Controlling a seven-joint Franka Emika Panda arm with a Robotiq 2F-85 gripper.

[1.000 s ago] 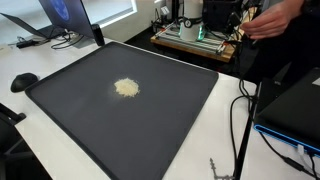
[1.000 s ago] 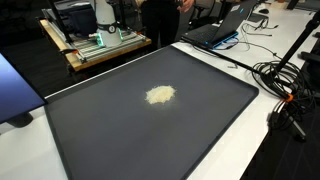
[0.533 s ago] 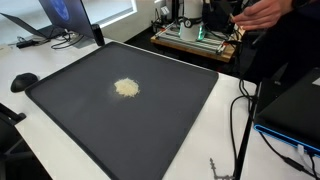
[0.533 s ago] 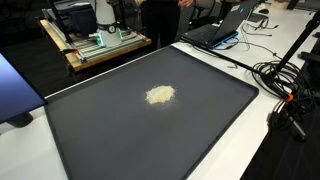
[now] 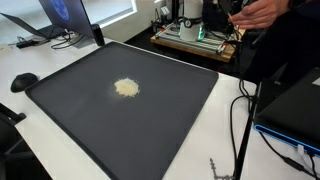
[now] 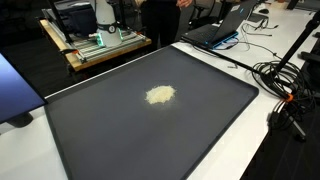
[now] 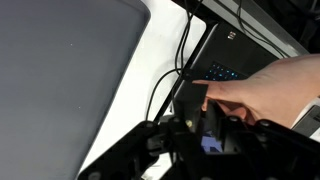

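In the wrist view my gripper (image 7: 205,112) comes in from the bottom, with its dark fingers (image 7: 193,100) standing close together. A person's hand (image 7: 265,90) reaches in from the right and touches the fingertips. Something small and bluish shows low between the fingers; I cannot make out what it is or whether it is gripped. Below lie a white table edge, a dark laptop (image 7: 225,62) and the black mat (image 7: 50,70). Both exterior views show the lower part of the arm. A small beige pile of crumbs (image 5: 126,87) (image 6: 160,94) lies on the mat (image 5: 120,125) (image 6: 150,135).
Black cables (image 7: 165,85) run over the white table beside the mat. A laptop (image 6: 222,25) and a tangle of cables (image 6: 280,75) sit at one side, a mouse (image 5: 24,81) and a monitor (image 5: 65,15) at another. A wooden cart (image 6: 100,45) stands behind, with a person (image 5: 262,12) nearby.
In an exterior view the person's hand at the back has shifted slightly. The mat and the crumb pile have not moved.
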